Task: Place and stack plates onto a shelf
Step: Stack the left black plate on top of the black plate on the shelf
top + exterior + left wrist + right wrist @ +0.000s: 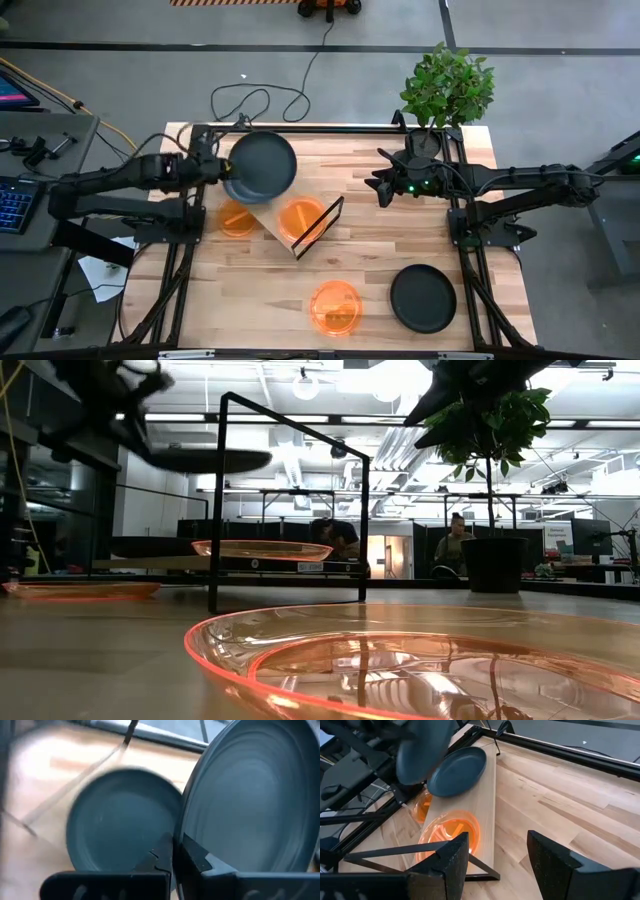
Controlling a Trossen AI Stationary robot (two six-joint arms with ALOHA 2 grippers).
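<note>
My left gripper [222, 172] is shut on a dark grey plate [265, 163] and holds it in the air over the far end of the shelf [262, 225]. A second dark plate [457, 770] lies flat on that end of the board, right under the held one. An orange plate [300, 218] lies on the shelf near its black wire frame [322, 224]. Another orange plate [237, 217] rests on the table left of the shelf, and a third [335, 305] by the near edge. One more dark plate [423, 297] lies near right. My right gripper [383, 186] hovers open, right of the shelf. My left gripper [176, 847] pinches the dark plate's rim [186, 832] between its two fingers, one on the upper face and one underneath. The fingers come slanting down from the table's left. The plate [200, 460] is lifted clear and sits nearly flat above the shelf.
A potted plant [445, 90] stands at the far right corner, behind my right arm. Black frame rails [470, 250] run along both table sides. Bare wood lies between the shelf and the right arm [520, 182]. People [455, 545] stand in the room beyond the table.
</note>
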